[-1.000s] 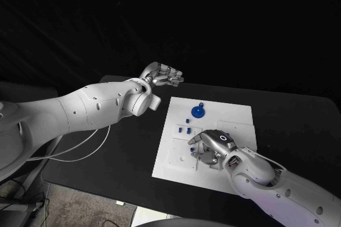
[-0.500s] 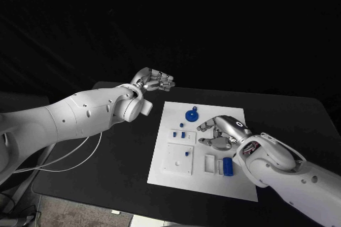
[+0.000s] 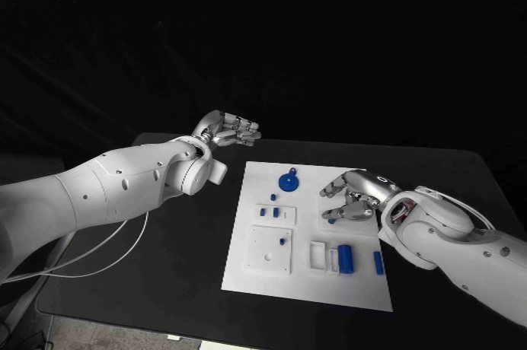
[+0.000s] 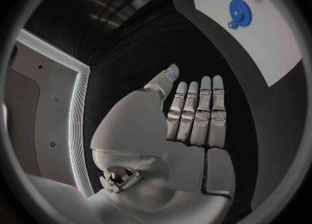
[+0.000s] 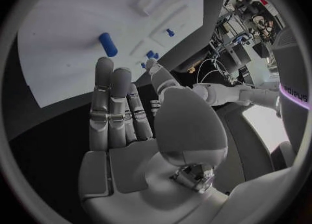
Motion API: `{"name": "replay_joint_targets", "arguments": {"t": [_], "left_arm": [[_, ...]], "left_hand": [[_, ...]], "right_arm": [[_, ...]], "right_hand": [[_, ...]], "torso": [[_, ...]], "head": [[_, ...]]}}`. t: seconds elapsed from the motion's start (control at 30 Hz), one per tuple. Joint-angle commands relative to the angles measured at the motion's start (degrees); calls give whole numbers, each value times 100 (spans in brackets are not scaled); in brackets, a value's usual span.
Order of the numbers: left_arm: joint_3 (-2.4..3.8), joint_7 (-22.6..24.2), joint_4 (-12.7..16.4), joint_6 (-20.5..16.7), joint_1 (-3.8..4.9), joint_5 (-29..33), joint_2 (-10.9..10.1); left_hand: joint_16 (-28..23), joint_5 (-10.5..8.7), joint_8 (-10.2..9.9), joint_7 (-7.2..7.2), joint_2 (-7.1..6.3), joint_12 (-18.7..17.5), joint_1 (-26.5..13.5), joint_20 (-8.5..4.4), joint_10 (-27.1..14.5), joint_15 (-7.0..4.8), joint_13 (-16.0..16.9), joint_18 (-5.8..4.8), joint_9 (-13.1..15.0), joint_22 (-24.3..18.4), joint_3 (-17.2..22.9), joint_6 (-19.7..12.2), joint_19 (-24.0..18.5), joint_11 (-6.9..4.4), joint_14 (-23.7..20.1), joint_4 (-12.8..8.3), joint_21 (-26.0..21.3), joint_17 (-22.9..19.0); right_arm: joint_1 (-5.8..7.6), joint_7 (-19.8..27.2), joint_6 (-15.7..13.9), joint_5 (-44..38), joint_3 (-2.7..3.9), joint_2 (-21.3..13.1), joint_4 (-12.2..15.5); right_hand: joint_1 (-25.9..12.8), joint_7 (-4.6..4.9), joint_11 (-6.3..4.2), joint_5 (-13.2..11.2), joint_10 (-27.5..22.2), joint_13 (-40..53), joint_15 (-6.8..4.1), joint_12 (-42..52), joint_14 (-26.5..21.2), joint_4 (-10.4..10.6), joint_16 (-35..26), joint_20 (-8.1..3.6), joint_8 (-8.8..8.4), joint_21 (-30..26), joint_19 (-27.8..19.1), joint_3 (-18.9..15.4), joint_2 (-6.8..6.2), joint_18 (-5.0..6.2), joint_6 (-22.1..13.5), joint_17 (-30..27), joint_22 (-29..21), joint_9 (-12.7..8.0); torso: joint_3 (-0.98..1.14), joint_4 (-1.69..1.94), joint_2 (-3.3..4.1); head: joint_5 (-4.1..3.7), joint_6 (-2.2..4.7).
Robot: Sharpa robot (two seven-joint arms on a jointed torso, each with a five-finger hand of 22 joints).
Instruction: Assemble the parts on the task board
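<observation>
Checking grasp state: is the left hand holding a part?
No. The left hand has its fingers straight and its palm bare, over the black table beside the task board.

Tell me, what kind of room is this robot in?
Probably a robot lab or test room. A black table holds a white task board with small blue parts, such as a blue gear. Past the right robot hand, the right wrist view shows benches crowded with cables and equipment.

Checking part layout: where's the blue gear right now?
Head view: the blue gear lies on the task board near its far edge, left of the right hand.
</observation>
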Motion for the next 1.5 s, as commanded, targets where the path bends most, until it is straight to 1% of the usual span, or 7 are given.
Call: {"name": "replay_joint_targets", "arguments": {"t": [0.03, 0.1, 0.33, 0.67, 0.8, 1.0, 1.5], "left_arm": [[4, 38, 7, 88, 7, 25, 12], [4, 38, 6, 88, 7, 25, 13], [4, 37, 2, 86, 7, 25, 19], [4, 34, -3, 80, 6, 25, 20], [4, 32, -6, 79, 6, 25, 23], [4, 33, -8, 81, 6, 25, 34], [4, 29, -10, 86, 6, 25, 39]], "left_hand": [[-25, 0, -5, 9, 55, 35, 18, 14, -27, 10, -2, 89, -4, -6, -28, -5, 35, 12, -33, 8, 24, -5], [-25, 0, -5, 9, 55, 35, 18, 14, -27, 10, -2, 89, -4, -6, -28, -5, 35, 12, -33, 8, 24, -5], [-25, 0, -5, 9, 55, 35, 18, 14, -27, 10, -2, 89, -4, -6, -28, -5, 35, 12, -33, 8, 24, -5], [-25, 0, -5, 9, 55, 35, 18, 14, -27, 10, -2, 89, -4, -6, -28, -5, 35, 12, -33, 8, 24, -5], [-25, 4, -5, 9, 63, 34, 16, 11, -25, 9, -2, 87, -4, -33, -21, -8, 42, 12, -34, 12, 29, -6], [-25, 4, -5, 9, 63, 34, 16, 11, -25, 9, -2, 87, -4, -33, -21, -8, 42, 12, -34, 12, 29, -6], [-26, 3, -7, 10, 64, 34, 7, 13, -29, 11, -2, 87, -5, -50, -24, -10, 44, 12, -36, 22, 29, -6]], "right_arm": [[8, -185, 612, -412, 8, 13, -44], [11, -211, 656, -525, 11, 25, -75], [15, -301, 756, -893, 12, 95, -211], [14, -363, 758, -1108, 10, 180, -302], [13, -356, 822, -1136, 8, 196, -304], [1, -345, 916, -1149, 1, 232, -310], [-27, -399, 1143, -1189, -28, 267, -353]], "right_hand": [[86, -47, 25, -82, -141, 4, 27, 44, -49, 154, -44, 31, -7, -55, 85, -68, -60, 25, -55, -34, -38, -6], [219, -82, 31, -106, -153, 1, 31, 40, -50, 378, -37, 30, -7, -106, 117, -132, -123, 21, -81, -66, -81, -6], [259, -73, 17, -181, -105, 2, 21, 44, -47, 371, -27, 27, -6, -121, 134, -80, -85, 22, -20, -77, -90, -5], [28, 29, -59, -689, 188, -2, -45, 40, 7, -129, -7, -38, -10, -82, 178, 735, 44, -32, 212, -89, -39, -7], [-169, 110, -128, -716, 487, -4, -77, 33, 52, -323, 20, -72, -7, -16, 194, 1131, 115, -74, 477, -67, 15, -4], [-385, 138, -183, -784, 733, -2, -104, 25, 77, -496, 36, -105, -8, 60, 186, 1601, 142, -114, 666, -37, 83, -1], [-462, 148, -189, -775, 766, -1, -108, 25, 75, -540, 24, -111, -7, 62, 164, 1703, 174, -123, 741, -20, 106, 0]], "torso": [[-4, 7, 2], [-6, 5, 4], [-14, 10, 3], [-12, 7, 1], [-12, 3, 4], [-10, 3, 2], [-9, 2, 0]], "head": [[-15, 1], [-10, -8], [-9, -15], [-3, -34], [3, -42], [18, -58], [9, -85]]}}
